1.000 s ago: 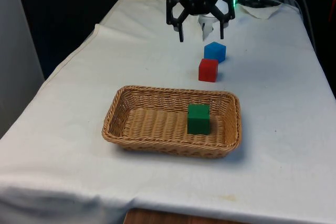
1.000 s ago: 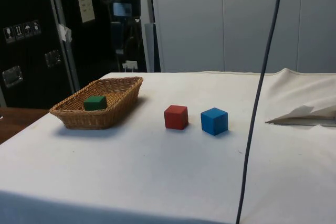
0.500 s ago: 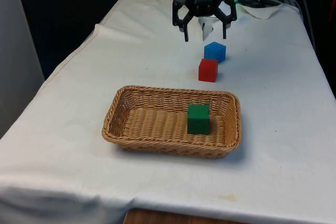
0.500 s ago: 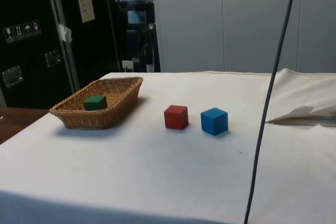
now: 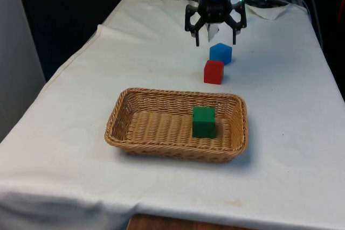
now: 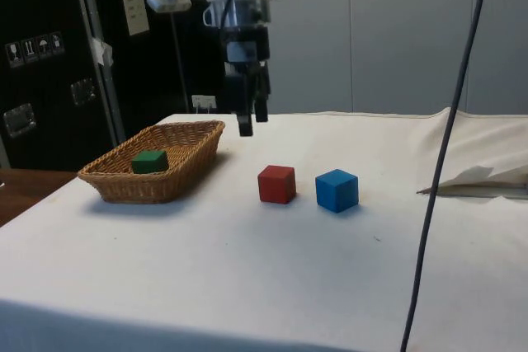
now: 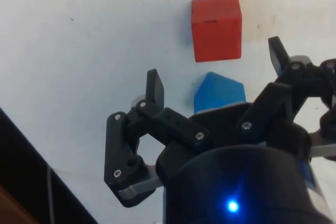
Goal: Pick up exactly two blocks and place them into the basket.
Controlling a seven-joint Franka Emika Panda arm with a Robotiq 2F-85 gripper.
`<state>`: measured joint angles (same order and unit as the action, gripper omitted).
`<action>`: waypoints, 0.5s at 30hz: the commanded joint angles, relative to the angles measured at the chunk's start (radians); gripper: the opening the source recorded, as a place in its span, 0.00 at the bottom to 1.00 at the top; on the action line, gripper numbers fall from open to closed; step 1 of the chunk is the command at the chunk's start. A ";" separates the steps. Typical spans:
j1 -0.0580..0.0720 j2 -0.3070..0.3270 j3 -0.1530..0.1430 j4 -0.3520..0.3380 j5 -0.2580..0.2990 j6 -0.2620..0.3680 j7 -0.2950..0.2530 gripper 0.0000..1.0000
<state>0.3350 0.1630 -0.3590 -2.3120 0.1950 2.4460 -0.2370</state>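
Well, the gripper [image 5: 215, 40] hung wide open short of the blue block [image 5: 220, 53]; small, rigid, probably light, best pinched across flat opposite faces.

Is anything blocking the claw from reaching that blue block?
Nothing visible does. The open gripper hangs higher than the blue block, off to its basket side, with only air between them. The red block sits beside the blue one, toward the basket, not under the fingers.
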 commanded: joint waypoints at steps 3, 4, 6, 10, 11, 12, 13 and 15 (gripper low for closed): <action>0.005 0.003 0.000 -0.041 -0.025 0.040 0.034 1.00; 0.005 0.005 0.002 -0.047 -0.024 0.047 0.038 1.00; 0.005 0.010 0.003 -0.059 -0.023 0.058 0.043 1.00; 0.004 0.025 0.007 -0.078 -0.017 0.083 0.056 1.00; 0.004 0.029 0.008 -0.081 -0.015 0.089 0.059 1.00; 0.003 0.034 0.009 -0.083 -0.014 0.094 0.063 1.00; 0.003 0.040 0.010 -0.084 -0.012 0.100 0.066 1.00; 0.000 0.041 0.013 -0.082 -0.007 0.092 0.057 1.00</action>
<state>0.3350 0.2040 -0.3460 -2.3940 0.1880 2.5380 -0.1800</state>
